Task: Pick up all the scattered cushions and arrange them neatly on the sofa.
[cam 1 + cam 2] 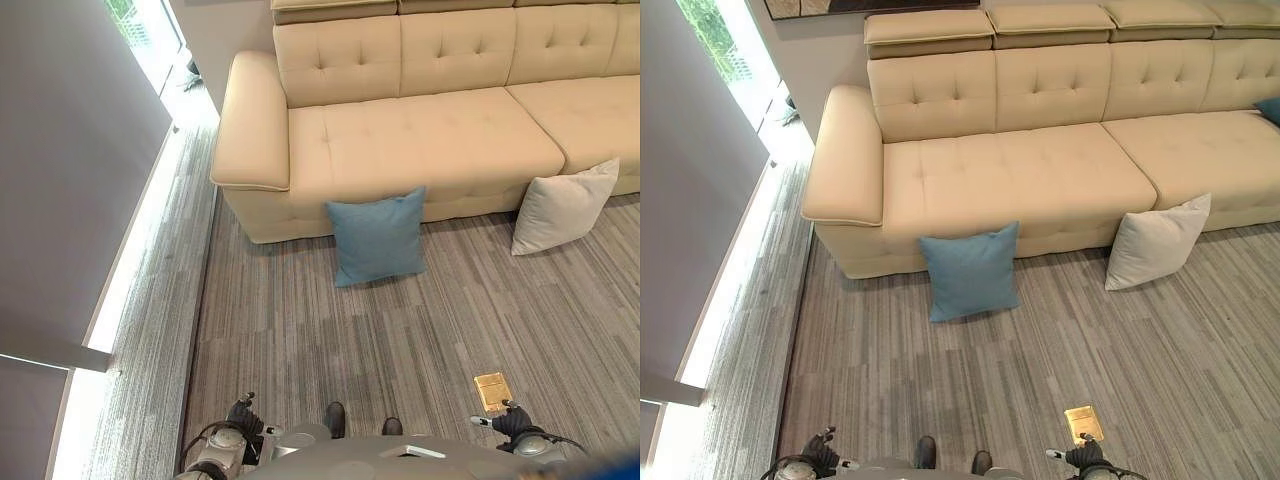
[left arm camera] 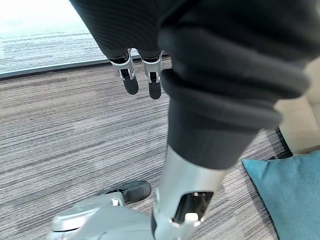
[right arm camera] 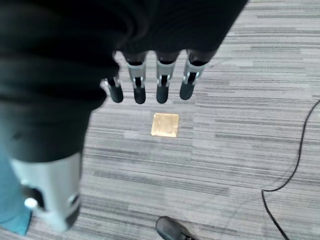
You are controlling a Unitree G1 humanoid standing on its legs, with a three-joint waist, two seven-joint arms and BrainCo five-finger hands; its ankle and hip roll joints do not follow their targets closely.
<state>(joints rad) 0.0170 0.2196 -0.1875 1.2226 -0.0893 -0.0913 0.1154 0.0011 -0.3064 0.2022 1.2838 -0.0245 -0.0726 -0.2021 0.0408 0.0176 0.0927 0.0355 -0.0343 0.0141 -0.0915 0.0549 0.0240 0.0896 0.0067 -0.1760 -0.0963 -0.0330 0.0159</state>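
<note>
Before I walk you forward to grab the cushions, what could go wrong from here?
1. The blue cushion leans upright against the sofa front; a clumsy reach may tip it flat onto the carpet.
2. The brass floor plate lies near the right hand, close to a path toward the white cushion; it might catch a foot.
3. Both hands hang low and open, the left hand included, so each pickup likely needs a deep bend.

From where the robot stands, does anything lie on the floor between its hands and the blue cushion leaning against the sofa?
Nothing visible does: bare carpet runs from both hands to the blue cushion. The brass floor plate lies flush, off to the right.
</note>
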